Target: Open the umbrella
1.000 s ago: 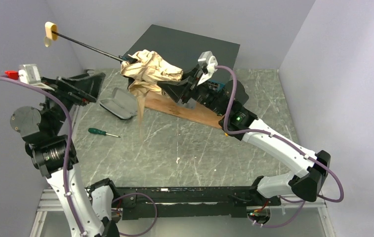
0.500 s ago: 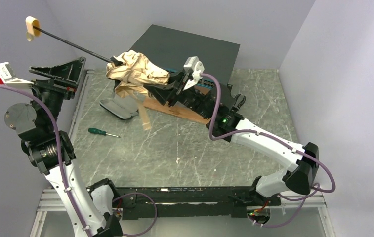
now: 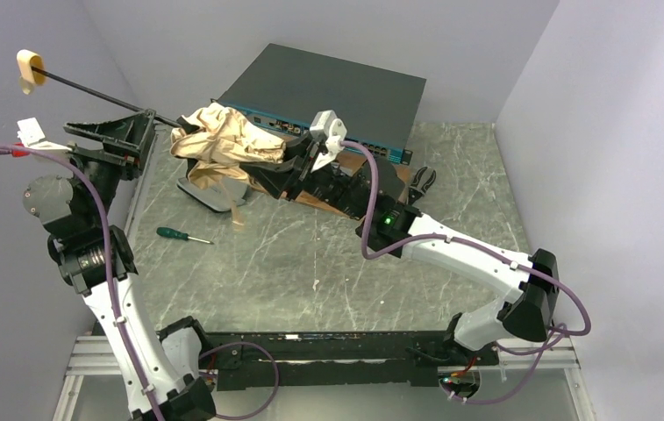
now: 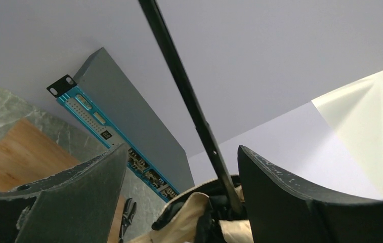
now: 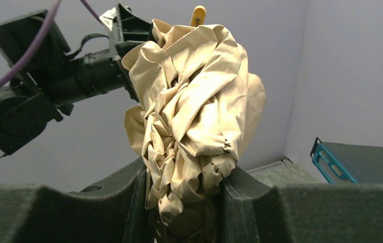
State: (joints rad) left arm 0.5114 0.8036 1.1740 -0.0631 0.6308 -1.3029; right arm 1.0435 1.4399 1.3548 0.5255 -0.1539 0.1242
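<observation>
Aloft, right tool (image 5: 184, 174) pinches the umbrella (image 5: 194, 91); left tool (image 4: 181, 152) seemingly gapes around its shaft (image 4: 179, 76).

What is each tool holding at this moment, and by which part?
Right tool clamps the umbrella by its bunched canopy. Left tool stands open astride the shaft, gripping nothing.

We see white-shelled left arm (image 3: 126, 342) and right arm (image 3: 460, 250), black joints, purple cables (image 3: 116, 263) looped along each, green light (image 3: 389, 220) on right forearm, black jaws
</observation>
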